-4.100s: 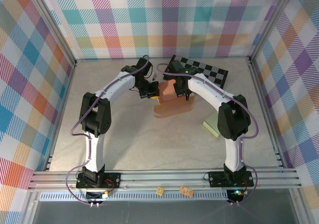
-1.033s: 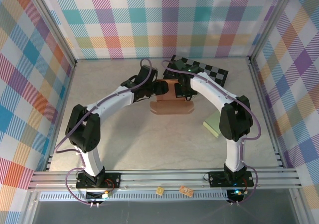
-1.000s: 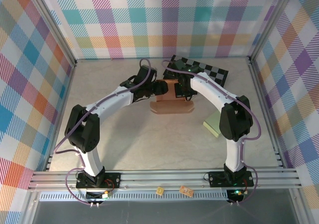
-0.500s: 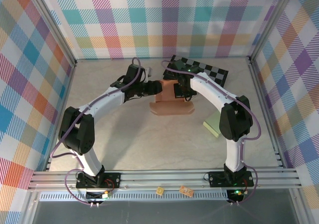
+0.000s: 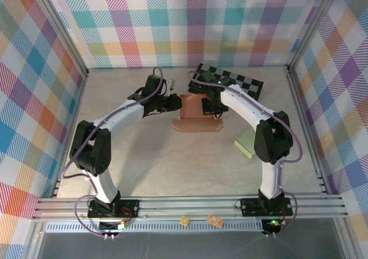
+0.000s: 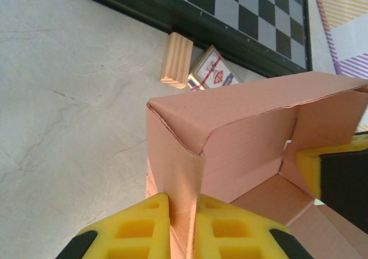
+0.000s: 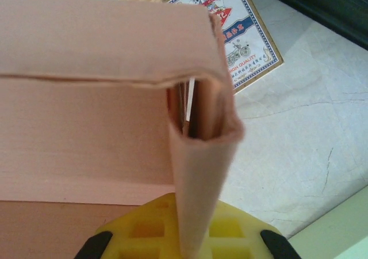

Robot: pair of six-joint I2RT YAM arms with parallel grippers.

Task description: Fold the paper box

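- The left hand [image 6: 183,213] is pinched narrow on one upright wall of the paper box [image 6: 247,138]. Its yellow fingers [image 6: 138,224] press the brown card from both sides, close to a folded corner.
- The right hand [image 7: 192,227] is clamped too. It grips a doubled-over wall of the same box, which rises straight out from between its yellow pads.
- From above, the two hands face each other with the box between them. The left hand holds the box's left end and the right hand holds its right end. A flat flap of the box sticks out above the worktop [image 6: 69,115], on the side towards the arm bases.
- Past the wall that the left hand holds, a ribbed wooden block [image 6: 176,60] lies on the worktop, just beside a pack of playing cards [image 6: 214,75].
- Farther out from both hands, beyond the block and the cards, lies a chessboard [image 6: 241,11].
- Off to the right hand's outer side, well apart from the box, a pale green pad [image 5: 246,144] lies flat.
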